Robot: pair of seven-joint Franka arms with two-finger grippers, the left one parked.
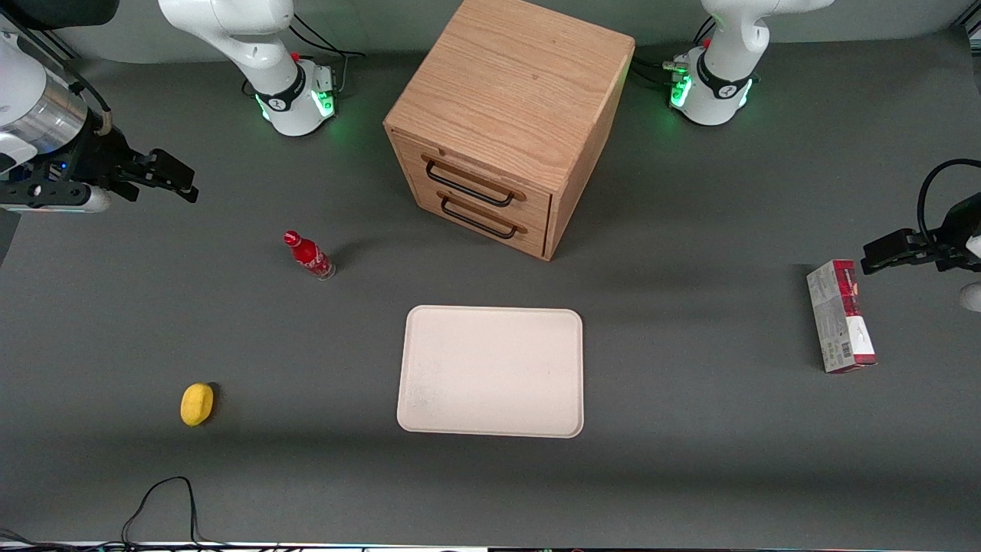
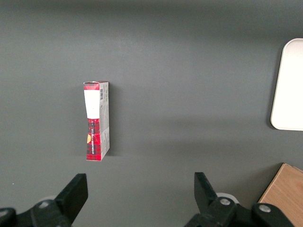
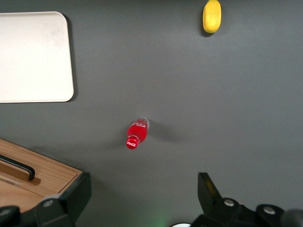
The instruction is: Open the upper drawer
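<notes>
The boxy oak cabinet (image 1: 510, 100) stands at the middle of the table, farther from the front camera than the tray. Its upper drawer (image 1: 479, 178) is shut, with a thin black wire handle (image 1: 467, 186). The like lower drawer (image 1: 490, 222) below it is shut too. My right gripper (image 1: 178, 180) hangs open and empty above the table toward the working arm's end, well apart from the cabinet. In the right wrist view my gripper (image 3: 143, 191) has its fingers (image 3: 75, 194) spread wide, and a corner of the cabinet (image 3: 47, 172) shows with one black handle (image 3: 19, 166).
A red bottle (image 1: 309, 256) stands between my gripper and the cabinet; it also shows in the right wrist view (image 3: 136, 133). A cream tray (image 1: 490, 372) lies nearer the camera than the cabinet. A yellow lemon (image 1: 197, 404) and a red-and-white box (image 1: 840, 316) lie toward the table's two ends.
</notes>
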